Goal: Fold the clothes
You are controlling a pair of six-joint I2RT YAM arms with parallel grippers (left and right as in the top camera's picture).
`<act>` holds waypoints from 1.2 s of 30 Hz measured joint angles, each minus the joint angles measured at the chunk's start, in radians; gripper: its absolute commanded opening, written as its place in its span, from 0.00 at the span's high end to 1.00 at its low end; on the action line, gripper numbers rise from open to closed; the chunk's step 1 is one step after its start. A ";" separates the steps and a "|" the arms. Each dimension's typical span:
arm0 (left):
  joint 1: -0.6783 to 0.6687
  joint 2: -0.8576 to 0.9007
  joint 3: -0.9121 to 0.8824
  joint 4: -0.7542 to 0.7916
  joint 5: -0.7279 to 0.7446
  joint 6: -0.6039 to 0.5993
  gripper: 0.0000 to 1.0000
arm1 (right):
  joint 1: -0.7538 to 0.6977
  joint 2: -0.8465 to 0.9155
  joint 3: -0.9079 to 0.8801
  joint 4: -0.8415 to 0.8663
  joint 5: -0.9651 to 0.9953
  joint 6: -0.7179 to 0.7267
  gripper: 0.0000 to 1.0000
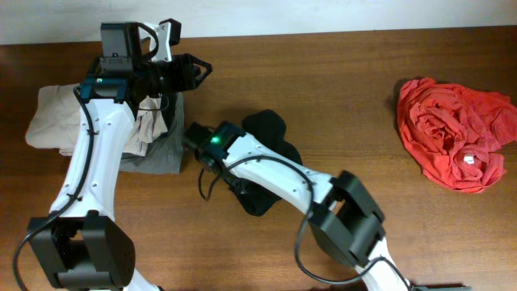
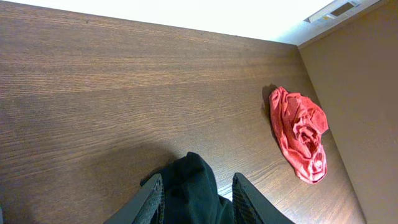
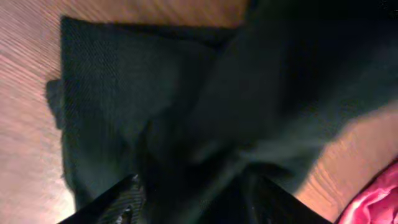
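My left gripper (image 1: pixel 198 71) hangs near the far edge of the wooden table (image 1: pixel 339 73), jaws partly apart and holding nothing. On its wrist camera the black garment (image 1: pixel 265 128) shows in the gap between the fingers (image 2: pixel 153 200), but from overhead the gripper is apart from it. My right gripper (image 3: pixel 196 194) is down at the left end of that black garment, which lies crumpled mid-table under the right arm. Its wrist picture is blurred, but the fingers look spread wide with dark cloth bunched between them. I cannot tell whether they pinch any of it. A folded grey garment (image 1: pixel 158 158) lies just left of the right gripper, with a beige garment (image 1: pixel 50 121) beside it. A crumpled red garment (image 1: pixel 456 133) lies well apart at the right.
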 measured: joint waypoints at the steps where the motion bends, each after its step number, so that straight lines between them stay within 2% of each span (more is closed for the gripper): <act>1: 0.000 0.000 0.000 0.000 0.000 0.003 0.64 | 0.000 -0.017 0.000 0.000 -0.002 0.000 0.37; 2: 0.000 0.000 0.000 0.000 0.000 0.005 0.64 | 0.000 -0.029 0.000 0.000 -0.002 0.001 0.48; 3: 0.000 0.000 0.000 0.000 0.000 0.007 0.65 | 0.000 -0.045 0.000 -0.005 -0.002 0.001 0.66; 5: 0.000 0.000 0.000 0.000 0.000 0.010 0.65 | -0.003 -0.066 0.000 -0.019 -0.005 0.003 0.89; 6: 0.000 0.000 0.000 0.000 0.000 0.012 0.64 | -0.005 -0.074 0.000 -0.025 -0.007 0.008 0.96; 11: 0.000 0.000 0.000 -0.001 0.000 0.018 0.64 | -0.086 -0.126 0.000 -0.026 -0.085 0.056 0.96; 19: 0.000 0.000 0.000 -0.026 -0.004 0.038 0.65 | -0.430 -0.185 -0.002 -0.026 -0.385 0.054 0.96; 23: 0.000 0.000 0.000 -0.037 -0.018 0.056 0.65 | -0.512 -0.185 -0.068 -0.017 -0.518 0.043 0.96; 27: 0.000 0.000 0.000 -0.038 -0.030 0.070 0.65 | -0.479 -0.180 -0.173 -0.006 -0.653 -0.008 0.96; 30: 0.000 0.000 0.000 -0.039 -0.041 0.074 0.65 | -0.402 -0.173 -0.250 0.031 -0.743 -0.055 0.96; 36: 0.000 0.000 0.000 -0.042 -0.048 0.074 0.65 | -0.288 -0.170 -0.433 0.268 -0.812 -0.038 0.96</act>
